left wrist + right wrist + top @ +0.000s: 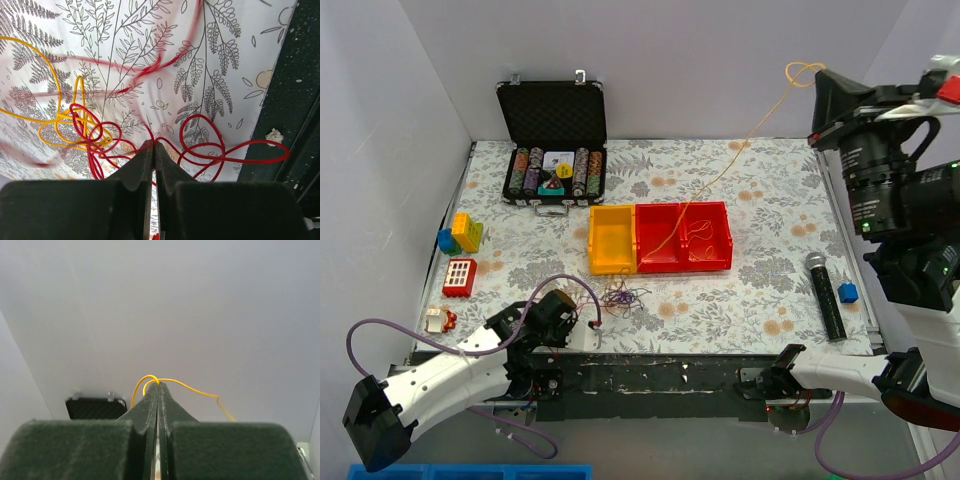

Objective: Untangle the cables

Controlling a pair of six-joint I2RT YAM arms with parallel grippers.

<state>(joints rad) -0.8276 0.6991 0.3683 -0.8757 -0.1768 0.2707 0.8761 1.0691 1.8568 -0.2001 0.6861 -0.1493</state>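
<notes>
The cables (620, 297) lie as a small tangle of red, purple and yellow loops on the floral cloth, in front of the yellow bin. My left gripper (592, 322) sits at the tangle's left side. In the left wrist view it (154, 144) is shut, with a red cable (220, 159) running into its tips and yellow loops (55, 120) lying to the left. My right gripper (817, 72) is raised high at the back right, shut on a yellow-orange cable (750, 130) that slants down towards the red bin. That cable (195, 389) loops over the shut tips of the right gripper (158, 384).
A yellow bin (612, 268) and a two-part red bin (685, 268) stand mid-table. An open case of poker chips (552, 110) is at the back left. Toy blocks (465, 232) and a red block (460, 276) lie left; a microphone (826, 295) and a blue block (847, 292) lie right.
</notes>
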